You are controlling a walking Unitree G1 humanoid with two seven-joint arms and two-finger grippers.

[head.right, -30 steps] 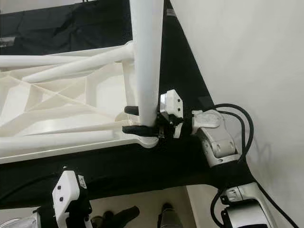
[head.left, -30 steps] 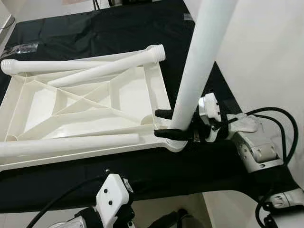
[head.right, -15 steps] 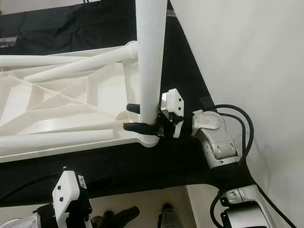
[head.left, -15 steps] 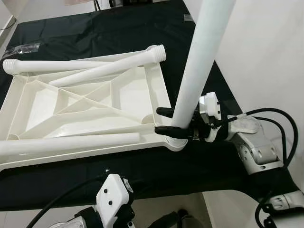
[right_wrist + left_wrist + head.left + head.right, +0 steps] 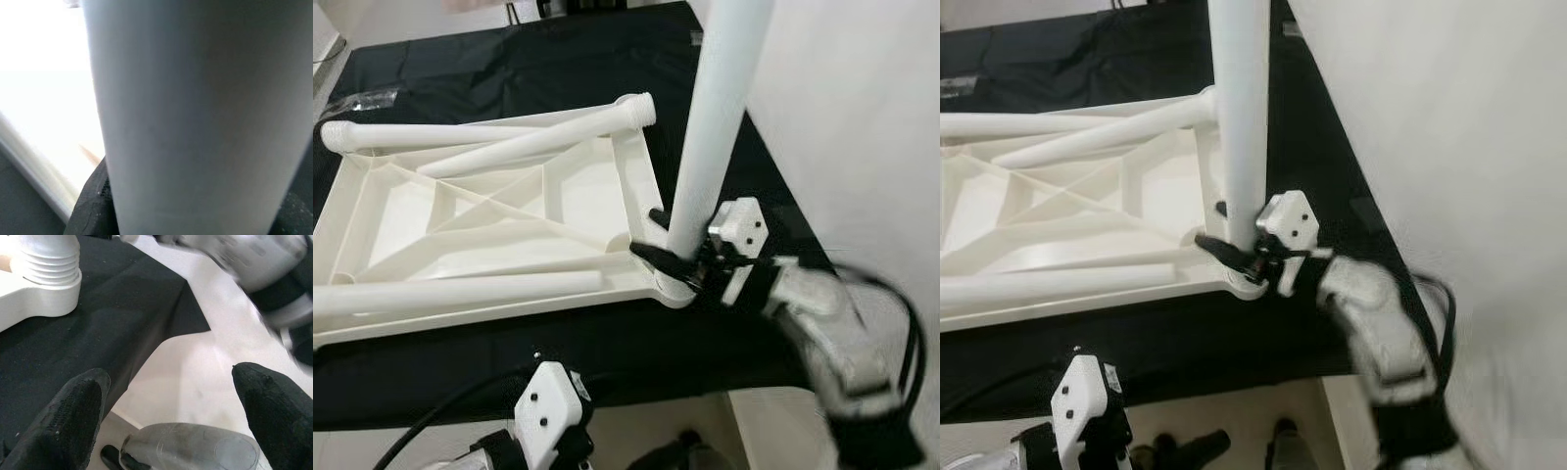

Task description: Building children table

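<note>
A white plastic tabletop lies upside down on a black cloth, its ribs facing up. One white table leg stands upright in the near right corner socket. My right gripper is shut on that leg just above the socket, and the leg looms close in the right wrist view. Three more legs lie loose across the tabletop. My left gripper hangs open below the table edge, away from the leg's threaded foot.
The black cloth covers the work surface and ends at a pale floor on the right. A clear plastic bag lies at the far left. A grey rounded object sits below the left gripper.
My right arm has swung and rotated around the upright leg, blurring in view. The leg now leans slightly more to the left at its top.
</note>
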